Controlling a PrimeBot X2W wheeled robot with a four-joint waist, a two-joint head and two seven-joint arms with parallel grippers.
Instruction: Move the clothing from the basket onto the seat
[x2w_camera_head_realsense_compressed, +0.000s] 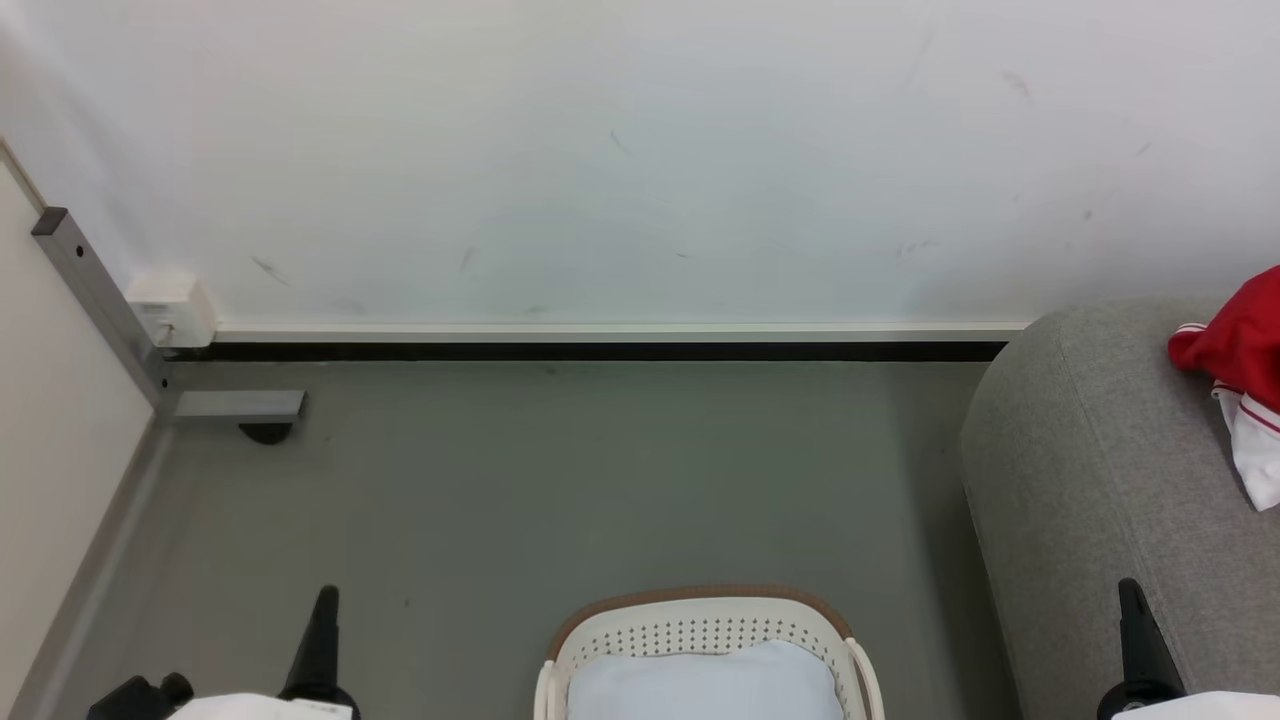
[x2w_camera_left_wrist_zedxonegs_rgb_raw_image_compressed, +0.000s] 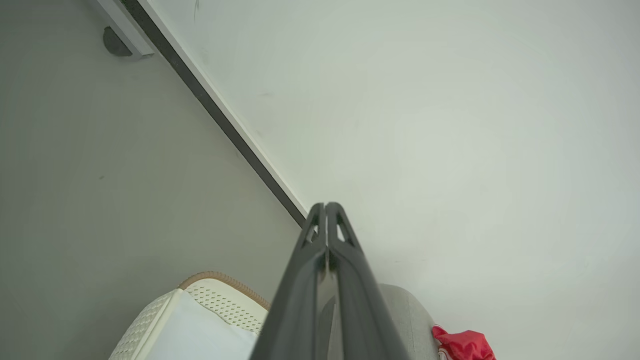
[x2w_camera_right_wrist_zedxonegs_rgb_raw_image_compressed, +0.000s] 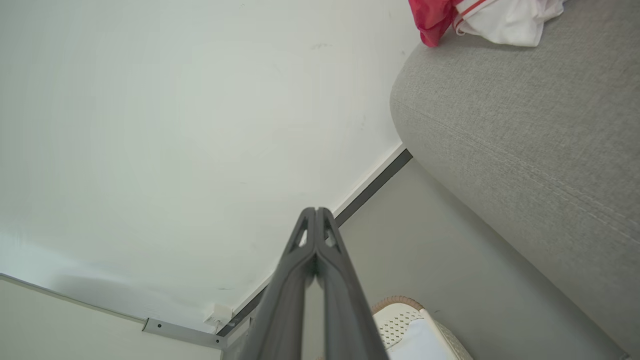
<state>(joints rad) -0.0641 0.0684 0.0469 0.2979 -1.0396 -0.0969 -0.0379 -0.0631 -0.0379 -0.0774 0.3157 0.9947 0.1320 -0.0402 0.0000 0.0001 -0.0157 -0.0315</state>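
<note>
Head view: the clothing (x2w_camera_head_realsense_compressed: 1232, 335) — crumpled red fabric, white striped cuff — lies on the rounded grey woven seat (x2w_camera_head_realsense_compressed: 1090, 480), near the perforated basket (x2w_camera_head_realsense_compressed: 700, 598) holding a pale pad (x2w_camera_head_realsense_compressed: 705, 685). The left gripper (x2w_camera_left_wrist_zedxonegs_rgb_raw_image_compressed: 326, 206) and right gripper (x2w_camera_right_wrist_zedxonegs_rgb_raw_image_compressed: 316, 210) fingers are clenched, empty.

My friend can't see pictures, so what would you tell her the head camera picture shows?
A bright red garment with white trim lies on the large light grey fabric sofa at right. A cream-white holed plastic basket with a brown rim, holding a pale white pad, sits on the grey floor. The left gripper and right gripper point forward, empty.
</note>
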